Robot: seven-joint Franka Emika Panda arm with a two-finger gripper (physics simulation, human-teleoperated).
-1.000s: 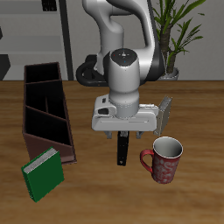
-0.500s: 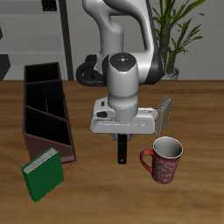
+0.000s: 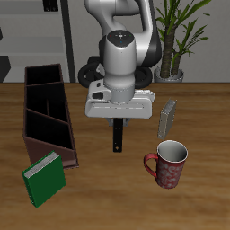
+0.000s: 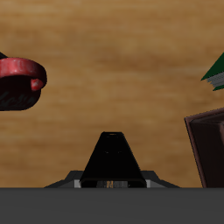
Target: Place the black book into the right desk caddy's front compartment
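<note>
My gripper (image 3: 117, 121) is shut on the black book (image 3: 117, 137), which hangs upright below the fingers, lifted above the table. The book also shows in the wrist view (image 4: 111, 159) as a dark wedge between the fingers. The right desk caddy (image 3: 47, 115) is a long maroon-brown box with a black inside and slanted dividers, standing to the side of the gripper, apart from it. One corner of it shows in the wrist view (image 4: 206, 144).
A green book with white pages (image 3: 44, 177) stands just in front of the caddy's end nearest the table's front edge. A red mug (image 3: 168, 163) stands near the front, beside the held book. A small grey book (image 3: 167, 118) stands upright behind the mug. A potted plant (image 3: 180, 36) is at the back.
The gripper has risen with the black book and moved toward the caddy and farther back. The grey book behind the mug is now uncovered.
</note>
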